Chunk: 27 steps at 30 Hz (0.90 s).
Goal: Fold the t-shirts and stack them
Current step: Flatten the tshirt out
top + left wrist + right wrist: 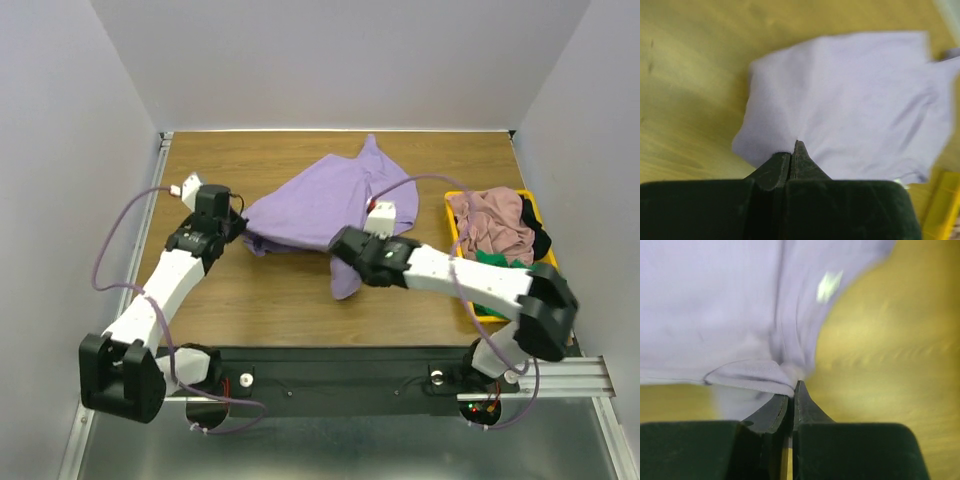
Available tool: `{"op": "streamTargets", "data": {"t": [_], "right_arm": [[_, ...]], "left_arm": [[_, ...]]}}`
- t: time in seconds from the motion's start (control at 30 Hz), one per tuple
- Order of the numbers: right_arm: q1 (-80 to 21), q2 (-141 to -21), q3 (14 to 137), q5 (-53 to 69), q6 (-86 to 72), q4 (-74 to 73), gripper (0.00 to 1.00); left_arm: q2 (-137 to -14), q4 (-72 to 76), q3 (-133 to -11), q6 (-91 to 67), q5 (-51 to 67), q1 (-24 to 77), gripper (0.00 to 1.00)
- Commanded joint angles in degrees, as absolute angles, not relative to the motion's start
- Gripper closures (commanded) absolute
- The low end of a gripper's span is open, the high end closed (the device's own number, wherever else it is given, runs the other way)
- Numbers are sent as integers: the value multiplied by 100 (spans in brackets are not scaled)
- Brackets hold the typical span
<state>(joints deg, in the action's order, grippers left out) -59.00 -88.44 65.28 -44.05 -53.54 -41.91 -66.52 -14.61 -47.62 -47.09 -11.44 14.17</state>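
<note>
Wooden worktop [280,300] carries a rumpled lavender t-shirt [320,205]; left gripper [791,147] and right gripper [792,389] each clamped on its edge.

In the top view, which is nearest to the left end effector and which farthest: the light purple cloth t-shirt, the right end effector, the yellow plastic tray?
1. Light purple cloth t-shirt: held by the left end effector.
2. Right end effector: mid-table.
3. Yellow plastic tray: far right.

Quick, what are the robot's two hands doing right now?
Left gripper: closed, pinching the purple t-shirt.
Right gripper: closed, pinching the same purple t-shirt.
</note>
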Motion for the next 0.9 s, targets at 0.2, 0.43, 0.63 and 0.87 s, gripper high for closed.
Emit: {"op": "streamTargets", "data": {"t": [0.2, 0.43, 0.63, 0.87], "right_arm": [[-5836, -7374, 10391, -6513, -1989, -4105, 100], [-5836, -7585, 12731, -4223, 226, -3639, 99], [-5836, -7559, 13447, -2664, 386, -3525, 100], [-5827, -8015, 13535, -4066, 1036, -2692, 100]], "left_arm": [[-5028, -1890, -7618, -4140, -1811, 1573, 100], [-4720, -1863, -9463, -3683, -1215, 1573, 100], [-4544, -1837, -9931, -3498, -809, 1573, 100], [-4570, -1486, -9458, -3402, -975, 1573, 100]]}}
